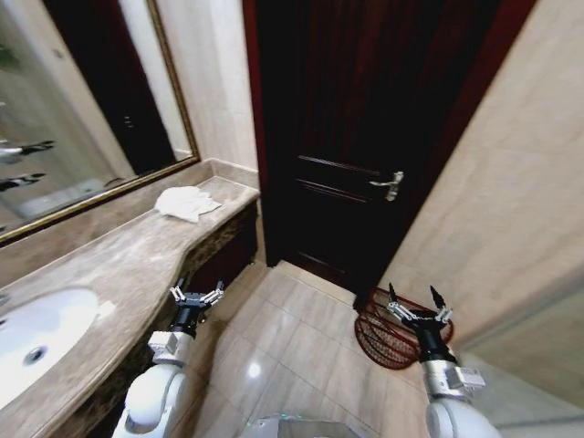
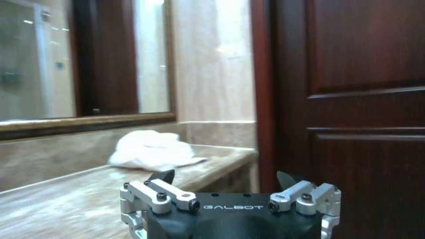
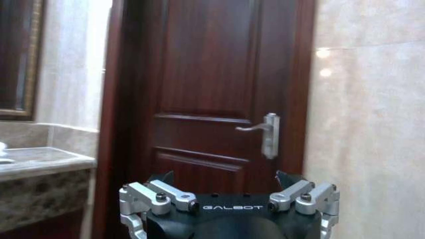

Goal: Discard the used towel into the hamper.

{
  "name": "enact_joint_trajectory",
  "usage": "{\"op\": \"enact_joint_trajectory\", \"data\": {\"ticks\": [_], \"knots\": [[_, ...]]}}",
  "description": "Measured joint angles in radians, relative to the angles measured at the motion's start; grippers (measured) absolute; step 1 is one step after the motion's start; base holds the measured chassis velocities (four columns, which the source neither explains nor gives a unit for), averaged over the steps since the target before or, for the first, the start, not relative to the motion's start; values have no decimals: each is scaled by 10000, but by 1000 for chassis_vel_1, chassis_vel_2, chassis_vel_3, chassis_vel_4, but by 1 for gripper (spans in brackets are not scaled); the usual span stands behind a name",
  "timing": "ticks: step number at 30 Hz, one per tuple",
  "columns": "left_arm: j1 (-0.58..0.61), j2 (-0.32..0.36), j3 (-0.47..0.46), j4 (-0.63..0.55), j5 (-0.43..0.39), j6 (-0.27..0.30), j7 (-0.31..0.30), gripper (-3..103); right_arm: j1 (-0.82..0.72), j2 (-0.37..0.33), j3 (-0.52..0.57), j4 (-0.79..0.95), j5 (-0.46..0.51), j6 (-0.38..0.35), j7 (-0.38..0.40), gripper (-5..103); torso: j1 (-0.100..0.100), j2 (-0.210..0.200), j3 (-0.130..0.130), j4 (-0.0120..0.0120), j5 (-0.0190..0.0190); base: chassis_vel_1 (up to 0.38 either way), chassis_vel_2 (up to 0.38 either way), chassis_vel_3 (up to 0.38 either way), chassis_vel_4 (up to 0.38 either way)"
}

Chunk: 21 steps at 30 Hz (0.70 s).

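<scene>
Both sets of jaws are standing spread wide and gripping nothing: the left gripper is hovering beside the countertop edge, and the right gripper is hanging just over the hamper on the floor by the wall. The towel is lying crumpled at the counter's far end near the door, well apart from the left gripper. A loose pinch could be dropping or trailing cloth short of the rim. The hamper is looking empty.
</scene>
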State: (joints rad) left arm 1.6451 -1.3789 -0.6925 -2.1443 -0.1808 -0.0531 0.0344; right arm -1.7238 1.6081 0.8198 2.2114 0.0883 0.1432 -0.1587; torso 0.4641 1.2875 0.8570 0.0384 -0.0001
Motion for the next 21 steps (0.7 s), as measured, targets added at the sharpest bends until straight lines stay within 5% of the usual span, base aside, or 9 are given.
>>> {"op": "enact_joint_trajectory", "data": {"ticks": [21], "knots": [[23, -124, 76, 54, 200, -455, -127, 100, -248, 0, -12, 184, 15, -226, 305, 100, -1, 1, 0, -2, 1, 83, 79, 83, 78]]}}
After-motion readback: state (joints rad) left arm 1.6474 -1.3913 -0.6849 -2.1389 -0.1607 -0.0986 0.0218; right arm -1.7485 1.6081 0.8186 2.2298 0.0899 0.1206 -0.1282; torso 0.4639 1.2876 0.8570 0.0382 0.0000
